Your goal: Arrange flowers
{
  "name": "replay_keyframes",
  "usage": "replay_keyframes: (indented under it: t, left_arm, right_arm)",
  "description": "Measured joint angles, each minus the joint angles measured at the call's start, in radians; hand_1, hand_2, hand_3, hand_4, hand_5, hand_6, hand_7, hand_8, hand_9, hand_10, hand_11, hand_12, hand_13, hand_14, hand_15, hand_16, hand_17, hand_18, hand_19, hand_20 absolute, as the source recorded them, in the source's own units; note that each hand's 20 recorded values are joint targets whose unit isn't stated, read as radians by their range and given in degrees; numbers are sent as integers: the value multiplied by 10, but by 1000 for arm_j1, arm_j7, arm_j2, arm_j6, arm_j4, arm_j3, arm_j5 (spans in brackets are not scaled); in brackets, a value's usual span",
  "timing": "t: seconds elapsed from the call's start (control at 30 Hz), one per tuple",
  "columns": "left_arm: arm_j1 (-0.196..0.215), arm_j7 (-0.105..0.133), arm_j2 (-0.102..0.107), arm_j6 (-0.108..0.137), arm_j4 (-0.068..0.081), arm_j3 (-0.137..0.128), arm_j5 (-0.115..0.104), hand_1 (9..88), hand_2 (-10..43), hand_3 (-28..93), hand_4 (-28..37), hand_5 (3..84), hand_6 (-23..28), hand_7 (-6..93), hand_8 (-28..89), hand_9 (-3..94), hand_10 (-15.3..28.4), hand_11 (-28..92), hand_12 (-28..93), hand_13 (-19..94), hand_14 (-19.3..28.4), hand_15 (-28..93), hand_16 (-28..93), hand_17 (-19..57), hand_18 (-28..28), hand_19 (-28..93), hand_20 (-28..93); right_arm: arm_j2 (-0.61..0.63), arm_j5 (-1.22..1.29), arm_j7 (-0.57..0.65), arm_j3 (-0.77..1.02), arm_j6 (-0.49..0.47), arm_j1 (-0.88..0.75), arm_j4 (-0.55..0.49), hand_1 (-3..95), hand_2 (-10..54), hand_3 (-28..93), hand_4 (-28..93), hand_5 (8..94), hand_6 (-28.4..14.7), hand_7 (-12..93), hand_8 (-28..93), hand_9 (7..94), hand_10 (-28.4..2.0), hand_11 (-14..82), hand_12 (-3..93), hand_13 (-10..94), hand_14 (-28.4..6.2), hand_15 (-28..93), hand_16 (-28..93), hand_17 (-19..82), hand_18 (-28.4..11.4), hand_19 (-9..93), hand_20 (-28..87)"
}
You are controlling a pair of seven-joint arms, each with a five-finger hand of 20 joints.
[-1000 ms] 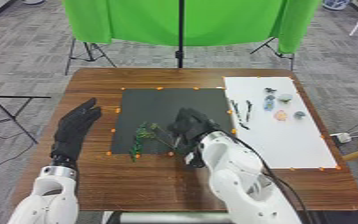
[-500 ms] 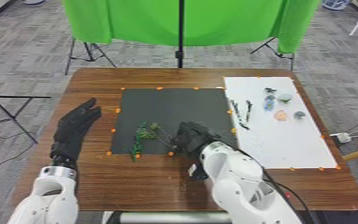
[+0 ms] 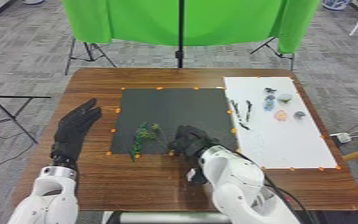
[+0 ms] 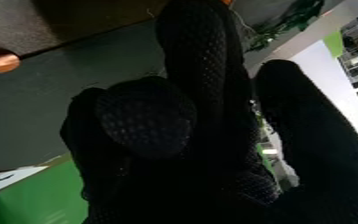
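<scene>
- Grey carpet (image 3: 33, 75) ran round the brown table (image 3: 149, 187), and beyond the far edge hung a green cloth (image 3: 140, 22) with a black pole (image 3: 181, 40) before it.
- Two sheets lay on the tabletop, a dark one (image 3: 171, 107) in the middle and a white one (image 3: 286, 145) to its right, with orange markers (image 3: 117, 110) along their edges.
- On the dark sheet, toward its near left corner, lay a green sprig (image 3: 137, 142), its near end crossing the edge.
- Just beside it was a yellowish sprig (image 3: 155, 128), its thin stem running toward my right hand (image 3: 191, 140).
- The white sheet bore two dark twigs (image 3: 238, 111) (image 3: 249, 111) near its left side, and farther right a blue flower (image 3: 269, 104), a pale green one (image 3: 285, 98), a peach one (image 3: 280, 115), a grey-blue one (image 3: 301, 114) and a small dark piece (image 3: 270, 90).
- My right hand was over the dark sheet's near right part, hiding that corner; whether it was open or had hold of anything, I could not tell.
- My left hand (image 3: 73, 127) was left of the dark sheet, fingers straight and holding nothing.
</scene>
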Motion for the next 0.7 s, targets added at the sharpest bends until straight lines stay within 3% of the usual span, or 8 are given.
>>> replay_keyframes:
  t: [0.27, 0.4, 0.53, 0.7]
  left_arm:
    - [1, -1, 0, -1, 0, 0, 0, 273, -79, 633, -148, 444, 42, 103, -49, 432, 137, 153, 123, 321, 170, 89, 52, 26, 127, 46, 178]
    - [-1, -1, 0, -1, 0, 0, 0, 273, -80, 635, -148, 445, 42, 103, -49, 432, 137, 153, 123, 321, 169, 90, 51, 26, 127, 46, 178]
    - [-3, -1, 0, 0, 0, 0, 0, 273, -79, 634, -149, 445, 43, 103, -49, 432, 137, 153, 123, 322, 169, 91, 52, 26, 127, 46, 178]
    - [-3, 0, 0, 0, 0, 1, 0, 273, -78, 634, -149, 445, 42, 103, -49, 432, 137, 154, 123, 321, 169, 90, 51, 26, 127, 46, 178]
  right_arm:
    - [19, 290, 44, 134, 1, -4, -112, 300, 21, 590, -57, 796, -9, 171, -80, 879, -133, 303, 249, 919, -41, 532, 330, 618, -127, 932, 516]
    - [66, 265, 31, 160, 75, 51, -117, 303, -37, 504, -118, 790, -13, 170, -74, 872, -128, 312, 260, 913, -43, 534, 328, 607, -130, 932, 517]
    - [128, 26, 19, 165, 115, 149, -21, 283, -82, 491, -140, 777, -17, 157, -74, 873, -129, 323, 260, 913, -41, 537, 327, 608, -130, 932, 516]
    - [157, -192, -18, 210, 25, 262, 163, 258, -95, 508, -151, 777, -19, 147, -77, 872, -126, 341, 263, 915, -39, 541, 326, 613, -128, 932, 521]
